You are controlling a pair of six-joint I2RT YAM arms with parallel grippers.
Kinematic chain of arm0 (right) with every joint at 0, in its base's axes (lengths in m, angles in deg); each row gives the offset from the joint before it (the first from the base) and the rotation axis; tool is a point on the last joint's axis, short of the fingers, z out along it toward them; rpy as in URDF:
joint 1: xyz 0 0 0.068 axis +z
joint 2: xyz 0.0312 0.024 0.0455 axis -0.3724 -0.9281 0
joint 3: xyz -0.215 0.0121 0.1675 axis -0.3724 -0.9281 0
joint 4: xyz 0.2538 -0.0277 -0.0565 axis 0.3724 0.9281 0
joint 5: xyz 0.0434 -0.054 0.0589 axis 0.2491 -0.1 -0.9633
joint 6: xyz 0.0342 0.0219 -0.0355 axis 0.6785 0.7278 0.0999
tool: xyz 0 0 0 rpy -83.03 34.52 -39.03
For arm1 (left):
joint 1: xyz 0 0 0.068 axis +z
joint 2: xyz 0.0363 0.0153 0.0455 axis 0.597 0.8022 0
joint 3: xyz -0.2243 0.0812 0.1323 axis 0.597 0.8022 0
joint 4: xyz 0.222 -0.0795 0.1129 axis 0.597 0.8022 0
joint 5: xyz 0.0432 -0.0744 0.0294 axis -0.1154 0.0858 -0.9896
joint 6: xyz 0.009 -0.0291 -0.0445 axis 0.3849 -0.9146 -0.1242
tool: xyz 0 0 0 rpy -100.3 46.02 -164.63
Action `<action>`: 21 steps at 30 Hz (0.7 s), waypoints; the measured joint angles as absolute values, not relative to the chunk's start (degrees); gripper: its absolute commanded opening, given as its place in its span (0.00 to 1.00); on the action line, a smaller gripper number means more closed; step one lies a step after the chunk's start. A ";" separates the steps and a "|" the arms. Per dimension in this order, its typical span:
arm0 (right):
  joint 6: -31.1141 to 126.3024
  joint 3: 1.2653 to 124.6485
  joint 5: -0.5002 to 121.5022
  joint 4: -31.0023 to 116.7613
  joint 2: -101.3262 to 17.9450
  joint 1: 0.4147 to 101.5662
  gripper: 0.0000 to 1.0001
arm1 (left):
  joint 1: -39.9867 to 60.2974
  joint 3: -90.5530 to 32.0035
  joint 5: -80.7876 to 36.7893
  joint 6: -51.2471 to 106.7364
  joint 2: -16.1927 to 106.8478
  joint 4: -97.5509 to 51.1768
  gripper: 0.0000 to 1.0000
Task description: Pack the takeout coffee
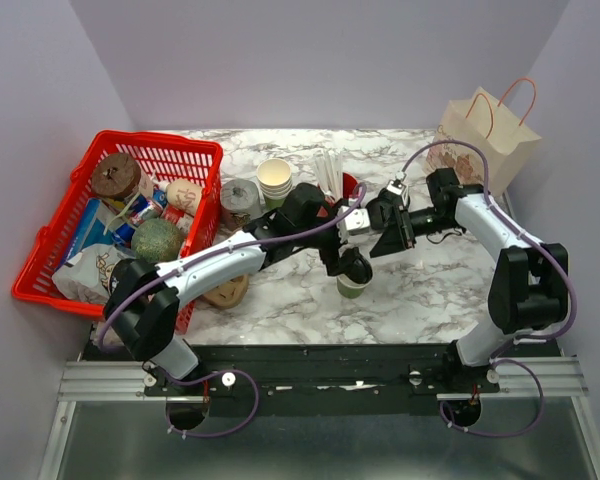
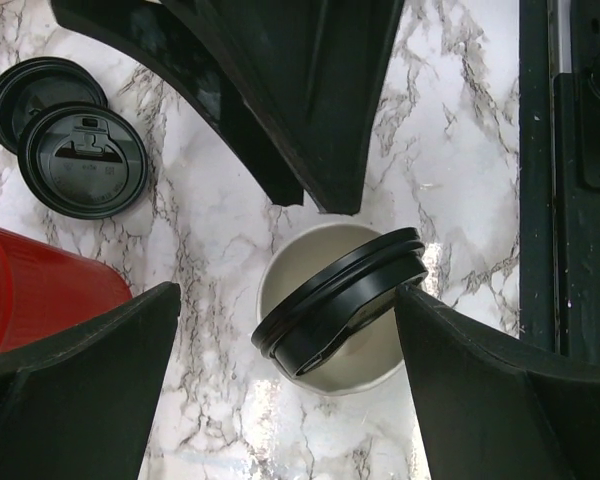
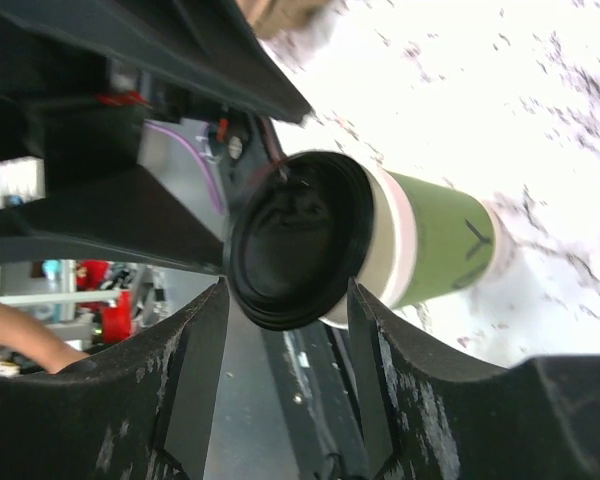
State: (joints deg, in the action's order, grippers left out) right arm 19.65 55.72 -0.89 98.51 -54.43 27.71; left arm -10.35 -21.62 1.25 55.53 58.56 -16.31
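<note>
Left wrist — black lid askew on cup rim, bare marble around

You have bare marble table in front of the takeout coffee and to its right; above the coffee the left gripper straddles it, fingers spread; the right gripper crowds in from behind-right; the left arm bars its left; behind it stand a red cup of straws and spare black lids; well left sits the red basket.
</note>
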 measured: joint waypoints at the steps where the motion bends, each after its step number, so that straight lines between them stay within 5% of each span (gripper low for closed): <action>1: 19.61 54.89 -0.39 97.88 -54.10 27.73 0.60 | -10.35 -21.92 1.25 55.49 58.74 -16.29 0.95; 21: 19.85 50.72 5.45 91.41 -53.80 27.75 0.59 | -10.83 -26.99 1.46 54.04 64.05 -14.76 0.90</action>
